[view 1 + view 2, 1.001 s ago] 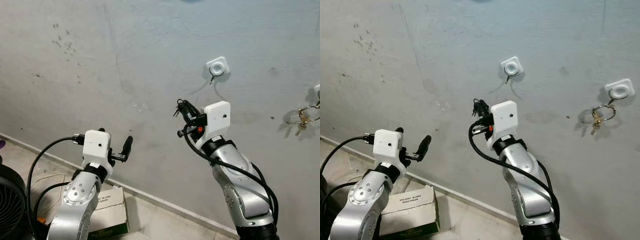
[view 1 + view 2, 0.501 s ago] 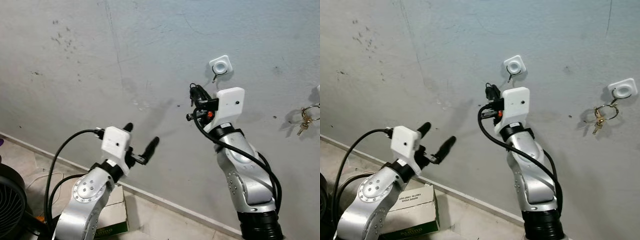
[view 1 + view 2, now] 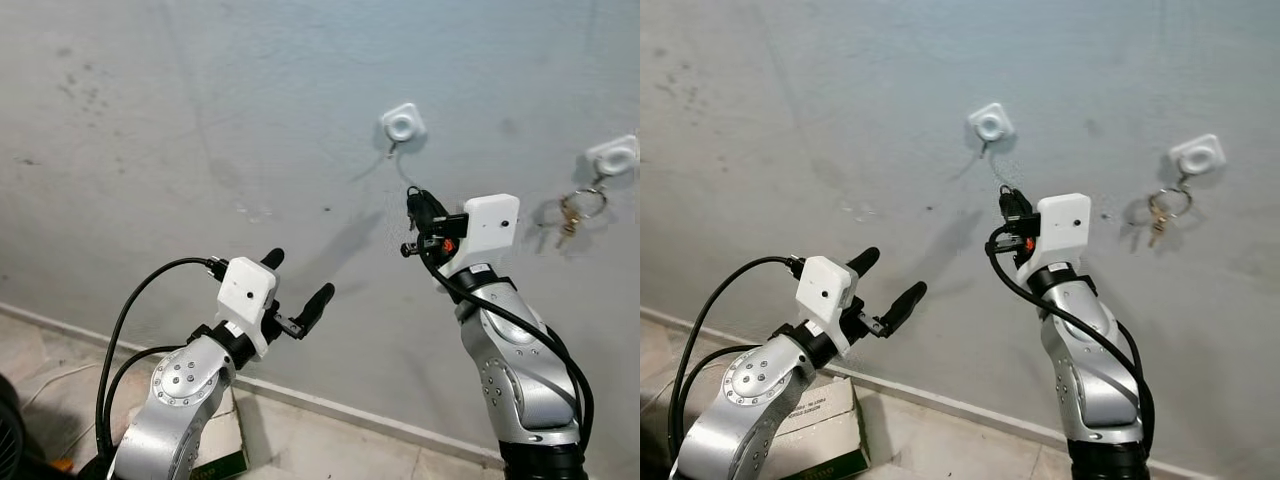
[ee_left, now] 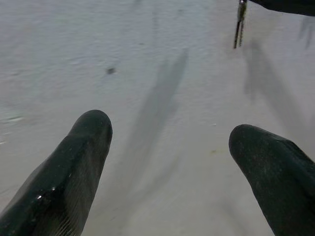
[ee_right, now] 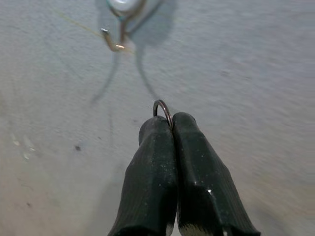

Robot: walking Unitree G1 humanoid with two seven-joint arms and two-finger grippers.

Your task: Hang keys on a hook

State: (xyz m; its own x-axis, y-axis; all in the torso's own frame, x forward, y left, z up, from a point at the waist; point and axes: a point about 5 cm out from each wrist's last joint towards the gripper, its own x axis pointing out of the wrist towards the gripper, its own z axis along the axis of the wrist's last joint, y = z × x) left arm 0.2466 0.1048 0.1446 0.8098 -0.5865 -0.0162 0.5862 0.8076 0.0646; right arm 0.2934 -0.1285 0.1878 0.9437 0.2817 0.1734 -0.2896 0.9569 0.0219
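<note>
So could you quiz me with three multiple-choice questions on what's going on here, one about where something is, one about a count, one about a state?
1. Where does the right gripper hold its key ring?
A. just below the empty hook
B. down by the box on the floor
C. beside the far hook with keys

2. How many white hooks are on the wall?
A. one
B. two
C. four

3. How is the left gripper?
A. shut on a key ring
B. open, holding nothing
C. pressed flat on the wall

Answers:
1. A: the pinched ring sits just under the bare metal hook.
2. B: one empty, the other hook carrying a hanging key bunch.
3. B: the left wrist view shows its two fingers wide apart.
</note>
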